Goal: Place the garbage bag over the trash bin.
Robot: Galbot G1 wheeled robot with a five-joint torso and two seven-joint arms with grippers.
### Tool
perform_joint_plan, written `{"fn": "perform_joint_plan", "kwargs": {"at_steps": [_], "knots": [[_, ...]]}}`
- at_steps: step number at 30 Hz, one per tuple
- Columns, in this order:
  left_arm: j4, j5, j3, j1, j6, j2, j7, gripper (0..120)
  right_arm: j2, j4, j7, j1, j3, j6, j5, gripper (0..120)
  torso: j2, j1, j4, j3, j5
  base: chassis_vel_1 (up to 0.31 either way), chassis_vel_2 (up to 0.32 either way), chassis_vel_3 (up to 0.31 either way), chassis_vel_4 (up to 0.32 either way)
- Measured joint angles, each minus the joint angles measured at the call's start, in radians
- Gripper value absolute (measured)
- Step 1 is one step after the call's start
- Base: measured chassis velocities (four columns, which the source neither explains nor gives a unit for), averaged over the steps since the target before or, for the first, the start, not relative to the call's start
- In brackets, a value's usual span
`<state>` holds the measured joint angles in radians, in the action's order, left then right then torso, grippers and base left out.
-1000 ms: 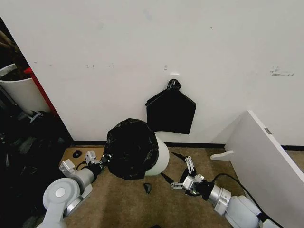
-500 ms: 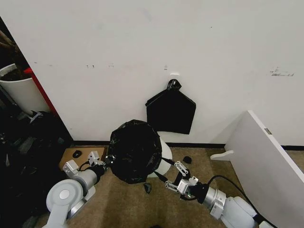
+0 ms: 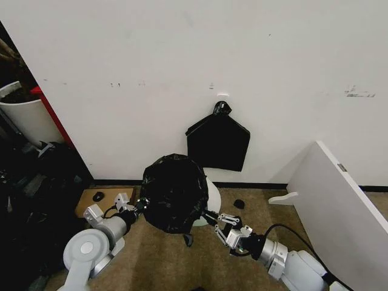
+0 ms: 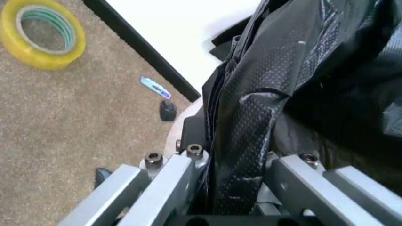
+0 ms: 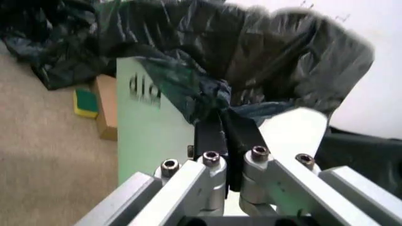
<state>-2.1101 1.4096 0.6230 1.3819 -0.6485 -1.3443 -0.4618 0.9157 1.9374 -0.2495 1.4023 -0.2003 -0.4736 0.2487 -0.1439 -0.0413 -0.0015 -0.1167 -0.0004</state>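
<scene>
Head view: garbage bag is held open, its black hollow facing up, at the mouth of the trash bin, which stands on the carpet close to the wall; only a white strip of the bin's right side is exposed. Left gripper is at the bag's left edge, right gripper at its lower right edge.

Left wrist view adds: left gripper is closed on a gathered fold of bag film; yellow tape roll and small blue item lie on the carpet near the black baseboard.

Right wrist view adds: right gripper pinches a twisted bunch of the bag against the bin's pale green wall; grey lettering on that wall; a yellow-green sponge and a cardboard box lie beyond.

Bin contents: cannot tell, since the bag covers the opening
</scene>
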Motion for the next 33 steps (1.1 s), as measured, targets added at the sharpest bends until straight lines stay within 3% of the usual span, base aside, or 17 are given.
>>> {"fn": "perform_joint_plan", "kwargs": {"at_steps": [15, 18, 21, 27, 33], "knots": [[-0.043, 0.018, -0.001, 0.009, -0.041, 0.002, -0.002, 0, 0.009, -0.046, 0.079, -0.002, -0.014, -0.047, 0.07, 0, 0.0, 0.0, 0.0, 0.0, 0.0, 0.0, 0.0, 0.0, 0.0], [-0.042, 0.017, -0.002, 0.007, -0.038, 0.002, -0.002, 0, 0.002, -0.04, 0.074, 0.0, -0.014, -0.07, 0.051, 7, 0.0, 0.0, 0.0, 0.0, 0.0, 0.0, 0.0, 0.0, 0.0], [-0.035, 0.008, -0.008, -0.001, -0.03, 0.002, -0.002, 0, -0.015, -0.043, -0.017, -0.002, -0.031, -0.124, -0.017, 20, 0.0, 0.0, 0.0, 0.0, 0.0, 0.0, 0.0, 0.0, 0.0], [-0.024, -0.003, -0.012, -0.008, -0.022, 0.001, 0.001, 0, -0.032, -0.082, -0.354, -0.026, -0.098, -0.227, -0.243, 43, 0.0, 0.0, 0.0, 0.0, 0.0, 0.0, 0.0, 0.0, 0.0], [-0.015, -0.009, -0.014, -0.01, -0.017, 0.004, 0.008, 0, -0.039, -0.105, -0.493, -0.036, -0.155, -0.234, -0.39, 64, 0.0, 0.0, 0.0001, 0.0, 0.0001, 0.0, 0.0, 0.0, 0.0]]}}
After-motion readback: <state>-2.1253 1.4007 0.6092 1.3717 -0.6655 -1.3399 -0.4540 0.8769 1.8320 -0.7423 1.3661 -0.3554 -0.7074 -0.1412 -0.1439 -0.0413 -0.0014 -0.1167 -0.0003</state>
